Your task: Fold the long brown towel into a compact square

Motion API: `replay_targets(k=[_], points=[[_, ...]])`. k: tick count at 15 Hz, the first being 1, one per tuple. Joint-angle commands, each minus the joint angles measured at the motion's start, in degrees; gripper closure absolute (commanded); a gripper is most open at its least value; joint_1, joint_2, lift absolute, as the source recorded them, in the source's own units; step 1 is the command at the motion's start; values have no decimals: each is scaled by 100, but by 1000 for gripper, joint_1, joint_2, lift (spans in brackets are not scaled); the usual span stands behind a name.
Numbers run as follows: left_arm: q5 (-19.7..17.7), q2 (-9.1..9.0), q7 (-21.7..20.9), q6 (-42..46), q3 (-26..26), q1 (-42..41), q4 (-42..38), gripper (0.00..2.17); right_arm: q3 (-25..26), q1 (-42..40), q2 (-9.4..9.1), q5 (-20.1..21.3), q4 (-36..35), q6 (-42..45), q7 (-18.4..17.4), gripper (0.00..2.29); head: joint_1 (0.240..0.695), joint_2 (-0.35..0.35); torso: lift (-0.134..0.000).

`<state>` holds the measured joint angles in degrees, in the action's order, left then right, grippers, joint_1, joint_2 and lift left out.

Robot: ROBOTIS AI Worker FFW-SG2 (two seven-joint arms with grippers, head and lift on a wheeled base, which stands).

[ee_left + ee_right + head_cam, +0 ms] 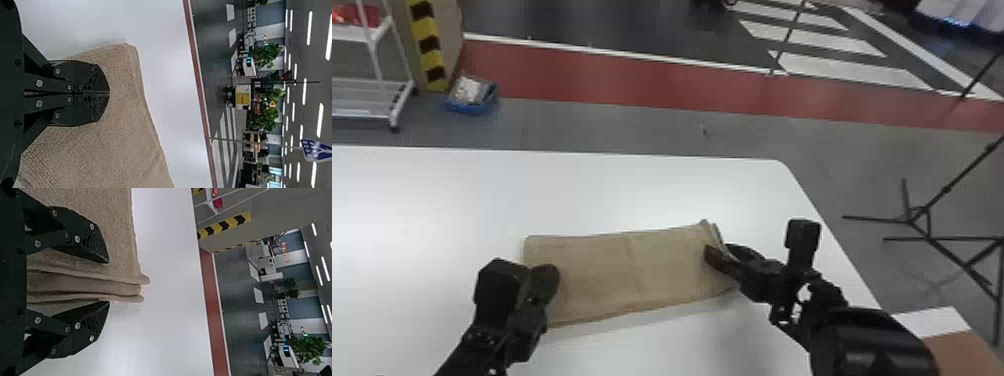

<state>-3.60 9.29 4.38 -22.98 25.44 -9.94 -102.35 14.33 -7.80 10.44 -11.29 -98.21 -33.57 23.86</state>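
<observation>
Right pincer (719, 250) straddles the end of the folded towel (632, 272)

Take twelve o'clock in the head view as straight away from the robot. The towel lies on the counter (457, 200) as a flat, folded strip, its long axis running from a shade before nine o'clock to a shade before three, so the right-hand end sits slightly farther off.

The coming move turns on that end. The right pincer is the nearer one to it, its fingers spread either side of the edge, with the bulk of the cloth stretching away from it towards nine. The left pincer (546, 272) is over the opposite end, on the near side, with most of the strip lying between two and three o'clock from it. Its fingers are pressed together; whether they nip any cloth beneath the tips is hard to say.

The right wrist view brings out what the head view leaves vague: stacked layers (98, 286) between the parted fingers, unclamped. The head view, in turn, gives the strip's whole run from end to end. My reading is that the right pincer needs to close on every layer together, then carry that end towards nine; missing one would probably spoil the square.
</observation>
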Motion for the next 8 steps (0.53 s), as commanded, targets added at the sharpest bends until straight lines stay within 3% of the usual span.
replay_targets(k=[1, 4, 8], points=[[0, -6, 2, -1, 14, 10, 5, 2135, 0, 103, 19, 30, 241, 162, 5, 157, 695, -314, -115], [0, 11, 2, -1, 14, 10, 5, 2135, 8, 121, 37, 39, 259, 162, 5, 228, 695, -322, -115], [0, 11, -7, -54, 14, 19, -4, 2135, -9, 121, 63, 30, 259, 4, 137, 576, 695, -323, -115]])
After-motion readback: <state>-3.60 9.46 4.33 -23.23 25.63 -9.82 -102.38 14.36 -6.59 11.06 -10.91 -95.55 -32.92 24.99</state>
